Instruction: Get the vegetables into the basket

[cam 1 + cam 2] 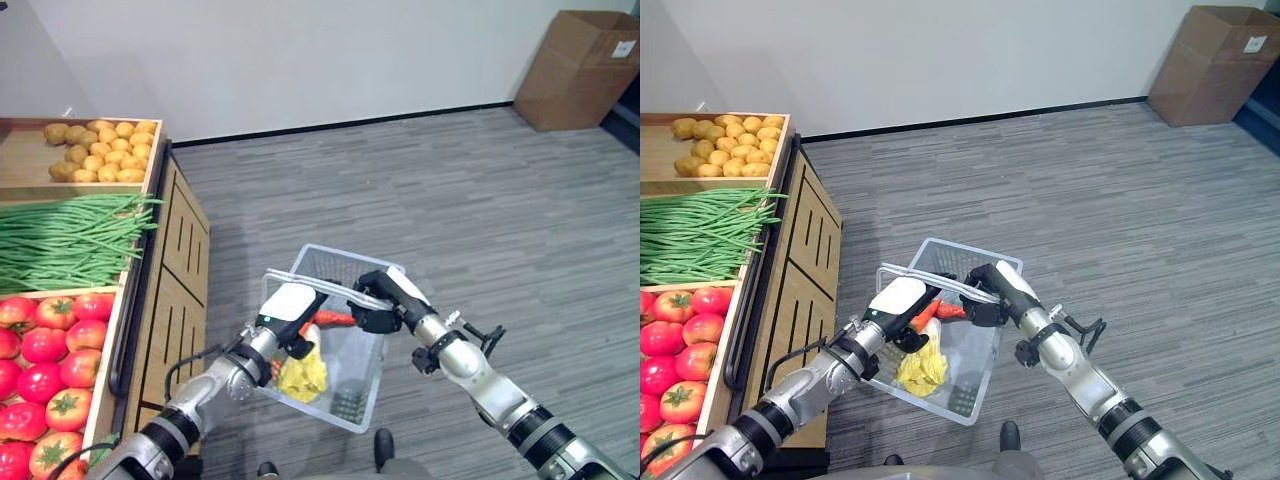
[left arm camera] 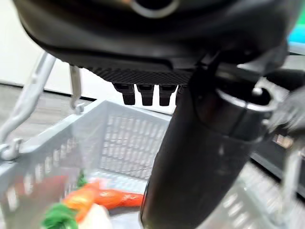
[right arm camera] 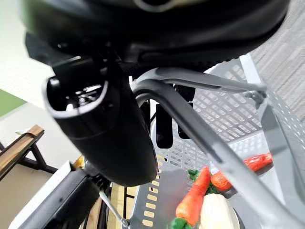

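My right hand [image 1: 385,295] holds a white mesh basket [image 1: 345,415] off the floor, its fingers [image 3: 164,124] curled round the grey handle [image 3: 190,102]. Inside lie orange carrots [image 2: 112,198] with green tops, a red one [image 3: 257,162] and a pale yellow leafy vegetable [image 1: 303,375]. My left hand [image 1: 288,305] hovers over the basket's left rim just above the carrots [image 1: 335,320]. Its thumb [image 2: 200,157] and fingers [image 2: 143,93] are relaxed and hold nothing.
A wooden produce stand at my left carries potatoes [image 1: 100,150], green beans [image 1: 70,240] and tomatoes [image 1: 50,360] in separate bins. A cardboard box [image 1: 580,65] stands by the far wall at the right. Grey carpet spreads ahead and to the right.
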Available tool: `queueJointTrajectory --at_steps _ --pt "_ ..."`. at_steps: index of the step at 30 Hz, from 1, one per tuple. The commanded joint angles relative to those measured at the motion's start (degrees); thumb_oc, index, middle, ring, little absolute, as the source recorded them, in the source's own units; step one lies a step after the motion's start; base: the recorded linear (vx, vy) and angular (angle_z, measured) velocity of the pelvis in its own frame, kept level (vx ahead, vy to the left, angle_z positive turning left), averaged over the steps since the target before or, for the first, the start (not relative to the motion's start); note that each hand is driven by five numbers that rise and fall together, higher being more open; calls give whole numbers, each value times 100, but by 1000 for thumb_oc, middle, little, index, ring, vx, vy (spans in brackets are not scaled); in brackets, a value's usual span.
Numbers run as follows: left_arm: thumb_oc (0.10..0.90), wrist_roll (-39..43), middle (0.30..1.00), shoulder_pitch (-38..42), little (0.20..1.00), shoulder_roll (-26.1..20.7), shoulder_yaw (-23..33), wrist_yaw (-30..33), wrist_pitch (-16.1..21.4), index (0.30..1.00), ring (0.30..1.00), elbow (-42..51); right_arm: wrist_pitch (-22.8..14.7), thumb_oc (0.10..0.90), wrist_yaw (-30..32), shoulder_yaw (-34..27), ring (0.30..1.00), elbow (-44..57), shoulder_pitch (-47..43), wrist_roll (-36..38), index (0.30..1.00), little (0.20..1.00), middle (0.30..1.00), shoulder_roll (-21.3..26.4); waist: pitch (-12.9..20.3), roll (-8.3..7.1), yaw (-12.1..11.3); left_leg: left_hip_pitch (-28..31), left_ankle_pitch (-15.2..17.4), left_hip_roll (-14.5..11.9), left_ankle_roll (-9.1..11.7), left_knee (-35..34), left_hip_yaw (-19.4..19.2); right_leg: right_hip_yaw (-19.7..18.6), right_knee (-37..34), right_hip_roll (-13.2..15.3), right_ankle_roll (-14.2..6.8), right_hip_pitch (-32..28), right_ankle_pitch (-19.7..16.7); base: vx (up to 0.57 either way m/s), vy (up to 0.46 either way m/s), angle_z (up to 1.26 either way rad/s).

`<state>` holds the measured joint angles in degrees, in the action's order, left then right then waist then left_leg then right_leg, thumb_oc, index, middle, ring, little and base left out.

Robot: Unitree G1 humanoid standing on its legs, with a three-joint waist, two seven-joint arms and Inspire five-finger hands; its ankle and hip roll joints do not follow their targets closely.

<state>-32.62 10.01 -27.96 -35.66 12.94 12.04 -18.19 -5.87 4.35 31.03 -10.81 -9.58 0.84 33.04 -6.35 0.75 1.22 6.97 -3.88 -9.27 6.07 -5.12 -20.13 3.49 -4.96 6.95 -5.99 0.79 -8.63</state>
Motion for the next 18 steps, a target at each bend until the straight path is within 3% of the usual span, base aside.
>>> queueJointTrajectory --at_steps 1,8,10,13,18 --pt "900 944 1000 510 1000 26 64 166 578 1000 1000 340 -921 400 586 -782 300 566 -426 46 300 300 300 -485 413 -246 -105 -239 -118 40 89 12 247 644 -4 369 -471 -364 220 -10 -8 6" --pt "900 2324 1000 -244 1000 -259 471 -378 654 1000 1000 1150 -743 400 878 -1200 300 -109 -223 -349 300 300 300 -497 417 -252 -207 -267 -123 55 55 12 337 689 -4 377 -464 -375 216 -6 -7 9" --pt "900 3085 1000 -698 1000 -256 786 -502 579 1000 1000 1090 -650 400 923 -1398 300 -444 -96 -410 300 300 300 -477 408 -249 -256 -278 -141 57 44 12 358 707 -4 375 -457 -383 214 -5 -11 12" --pt "900 3598 1000 -1149 1000 -292 1182 -774 532 1000 1000 1053 -569 400 985 -1641 300 -912 -2 -434 300 300 300 -526 406 -240 -314 -286 -154 53 42 12 403 746 -4 371 -449 -395 215 -1 -14 11" --pt "900 3800 1000 -1678 1000 -214 1695 -985 359 1000 1000 397 -477 400 1028 -2003 300 -1752 92 -416 300 300 300 -569 386 -234 -395 -304 -187 33 47 12 453 791 -4 352 -437 -415 226 -1 -20 7"
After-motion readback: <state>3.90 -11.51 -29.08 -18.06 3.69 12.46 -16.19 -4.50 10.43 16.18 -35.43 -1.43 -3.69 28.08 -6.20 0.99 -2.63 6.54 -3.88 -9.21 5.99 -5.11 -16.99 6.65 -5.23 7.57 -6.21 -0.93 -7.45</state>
